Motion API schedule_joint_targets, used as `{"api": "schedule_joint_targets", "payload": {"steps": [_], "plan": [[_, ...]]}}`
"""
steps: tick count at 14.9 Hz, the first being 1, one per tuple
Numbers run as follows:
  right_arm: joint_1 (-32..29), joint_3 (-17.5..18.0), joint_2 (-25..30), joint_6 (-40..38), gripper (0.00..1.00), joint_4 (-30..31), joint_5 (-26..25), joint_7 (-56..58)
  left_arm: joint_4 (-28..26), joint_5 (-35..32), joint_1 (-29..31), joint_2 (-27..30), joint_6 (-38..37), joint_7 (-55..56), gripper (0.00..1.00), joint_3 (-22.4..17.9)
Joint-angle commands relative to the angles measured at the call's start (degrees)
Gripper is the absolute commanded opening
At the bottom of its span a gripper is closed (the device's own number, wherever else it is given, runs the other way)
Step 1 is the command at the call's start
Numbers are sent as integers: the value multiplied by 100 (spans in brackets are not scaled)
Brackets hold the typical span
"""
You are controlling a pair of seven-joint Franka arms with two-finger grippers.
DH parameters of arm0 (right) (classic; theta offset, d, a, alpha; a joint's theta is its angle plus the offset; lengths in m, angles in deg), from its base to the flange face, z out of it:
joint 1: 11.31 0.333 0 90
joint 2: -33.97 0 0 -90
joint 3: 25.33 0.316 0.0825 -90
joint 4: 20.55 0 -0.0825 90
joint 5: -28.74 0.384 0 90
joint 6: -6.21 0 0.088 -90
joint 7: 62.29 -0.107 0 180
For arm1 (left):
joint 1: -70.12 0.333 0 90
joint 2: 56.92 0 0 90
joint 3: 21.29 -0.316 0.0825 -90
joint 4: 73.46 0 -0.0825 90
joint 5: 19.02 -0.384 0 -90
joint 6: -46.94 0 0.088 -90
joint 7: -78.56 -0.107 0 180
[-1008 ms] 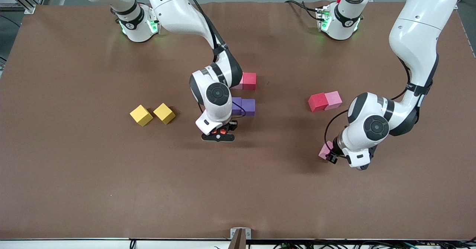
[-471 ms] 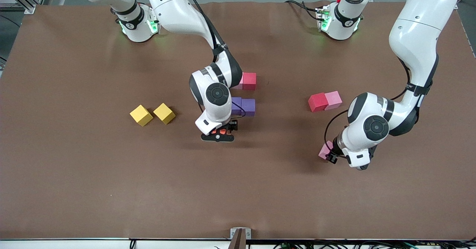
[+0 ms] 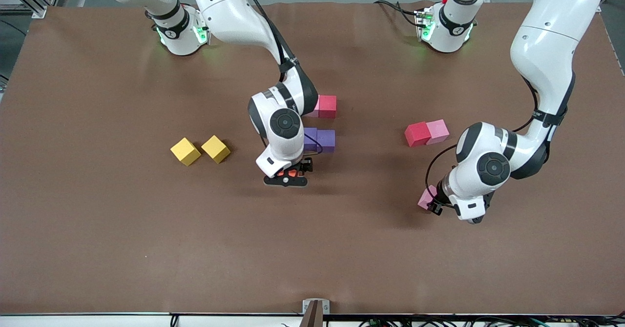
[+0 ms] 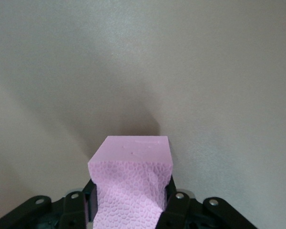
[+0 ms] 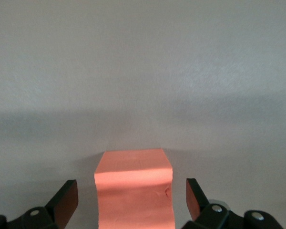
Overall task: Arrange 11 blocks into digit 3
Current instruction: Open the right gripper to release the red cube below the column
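Since the earlier frames almost nothing has shifted on the table; the one change is at the right gripper (image 3: 287, 176), which now has its fingers spread wide on both sides of the orange block (image 5: 133, 188), so the block sits free on the table (image 3: 97, 239) between them. This block lies nearer to the front camera than the two purple blocks (image 3: 320, 140), with the red block (image 3: 327, 106) farther up, so the figure is only partly built and several of its cubes are hidden under the right arm. The left gripper (image 3: 434, 205) is toward the left arm's end of the table, with its jaws closed tight on a pink block (image 4: 131, 183), low over bare table. A second red block (image 3: 416, 134) and a second pink block (image 3: 437, 131) touch each other close by, and two yellow blocks (image 3: 200, 150) stand apart toward the right arm's end. To finish this step well, I think the right gripper should rise straight up, without any sideways drift, so that a finger does not drag the orange block out of line. Only after that should the left arm bring its pink block in, to avoid the arms meeting over the figure.
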Motion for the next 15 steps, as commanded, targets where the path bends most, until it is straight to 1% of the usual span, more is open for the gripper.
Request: {"api": "schedule_joint_targets", "payload": {"steps": [1, 2, 3, 6, 8, 9, 11, 12, 14, 15], "plan": [[-76, -91, 458, -166, 100, 180, 95, 71, 250, 91, -197, -42, -83, 331, 35, 20], [-190, -100, 563, -333, 100, 171, 95, 141, 320, 91, -328, -42, -92, 551, 35, 20], [-347, -109, 782, -578, 100, 188, 95, 324, 416, 100, -460, -50, -101, 745, 35, 20], [-1059, -109, 1546, -1754, 100, 197, 86, 940, 645, 117, -829, -173, -224, 1517, 35, 20], [-1472, -249, 1995, -2388, 100, 189, 24, 1003, 952, 266, -1145, -366, -224, 2158, 34, 20], [-1709, -302, 2128, -2574, 100, 171, 77, 1012, 1162, 328, -1312, -471, -224, 2501, 34, 11], [-2149, -302, 2356, -3109, 100, 171, 16, 1021, 1558, 337, -1620, -691, -224, 3274, 35, 11], [-2394, -346, 2418, -3399, 100, 162, 16, 995, 1647, 337, -1770, -744, -224, 3582, 35, 11], [-2738, -530, 2445, -3664, 100, -21, 7, 1020, 1822, 328, -2086, -876, -215, 4014, 35, -32], [-2896, -592, 2454, -3778, 100, -57, -2, 1012, 1945, 337, -2296, -972, -215, 4303, 35, -137]]}}
